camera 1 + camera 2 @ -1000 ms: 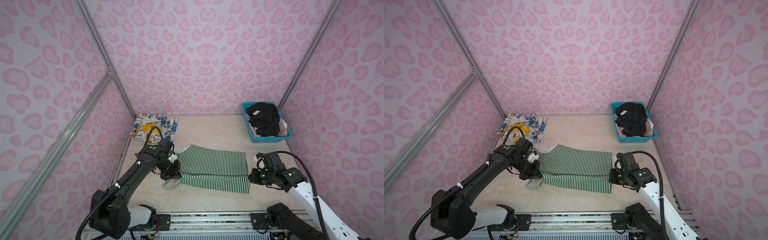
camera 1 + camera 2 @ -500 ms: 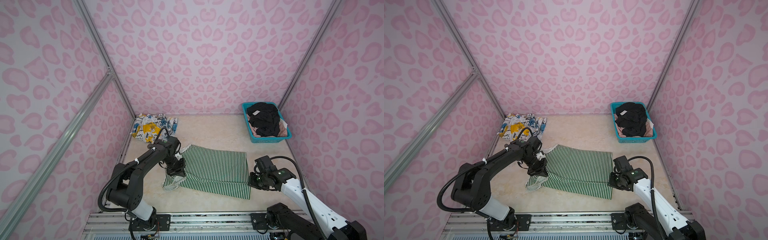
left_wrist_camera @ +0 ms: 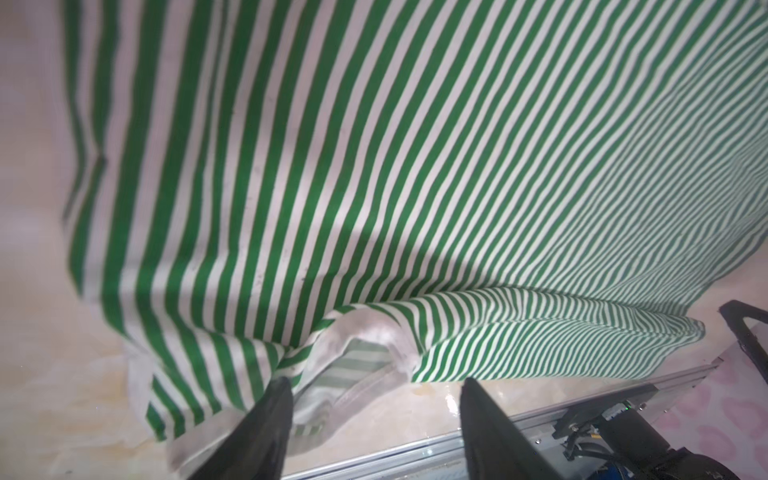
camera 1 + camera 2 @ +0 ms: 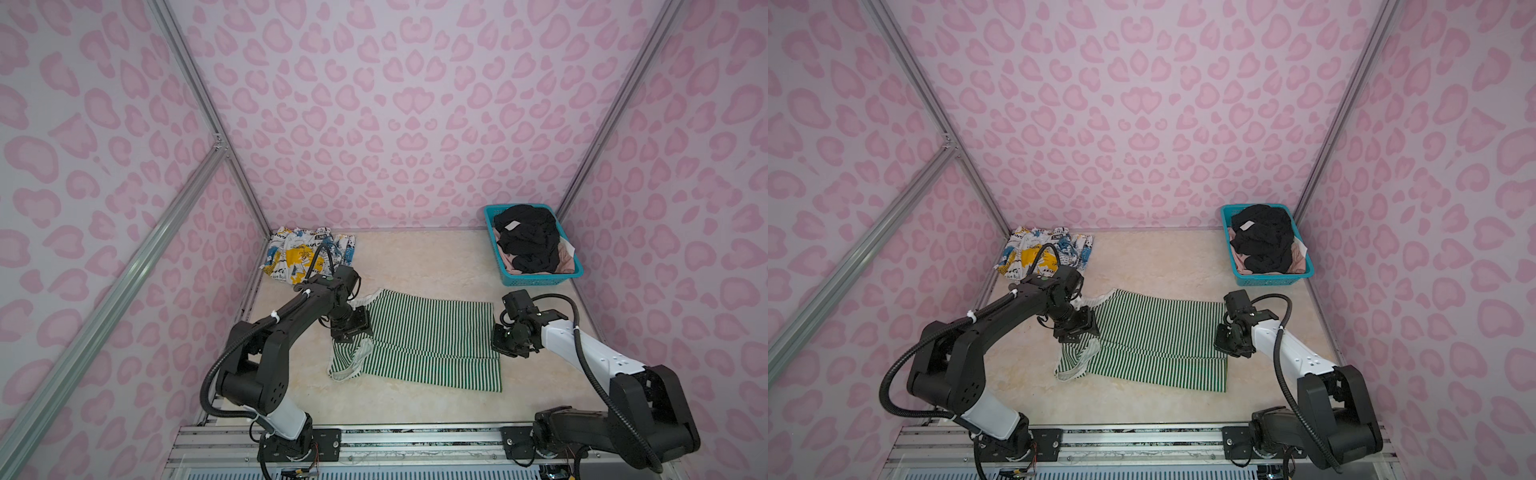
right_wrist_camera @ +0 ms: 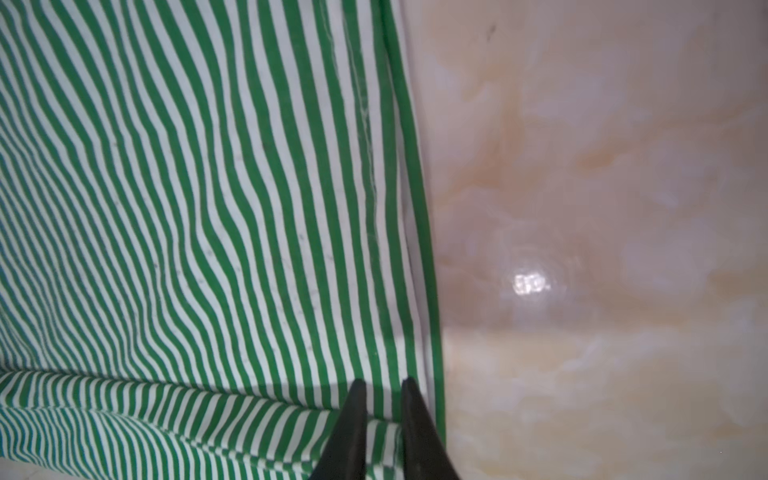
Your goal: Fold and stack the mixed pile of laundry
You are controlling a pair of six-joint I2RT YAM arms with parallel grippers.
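The green-and-white striped top [image 4: 432,340] [image 4: 1163,340] lies folded lengthwise on the table's middle, its collar end bunched at the front left. My left gripper [image 4: 352,330] [image 4: 1077,330] hovers over that left end; in its wrist view the left gripper [image 3: 376,384] is open, with the top [image 3: 374,166] and the bunched collar below. My right gripper [image 4: 505,347] [image 4: 1225,343] is at the top's right edge; the right gripper [image 5: 383,384] has a narrow gap, open over the striped cloth [image 5: 208,208]. A white splash-print garment [image 4: 307,253] [image 4: 1044,249] lies folded at back left.
A teal mesh basket [image 4: 540,280] [image 4: 1273,280] stands at the back right with a black garment [image 4: 525,237] [image 4: 1262,232] heaped over a pale pink one [image 4: 566,254] [image 4: 1298,255]. Pink patterned walls close in on three sides; a metal rail runs along the front.
Both grippers were shut on the striped top's ends and have opened, the left wide, the right slightly. The top has settled on the table, its collar end slumped towards the front.
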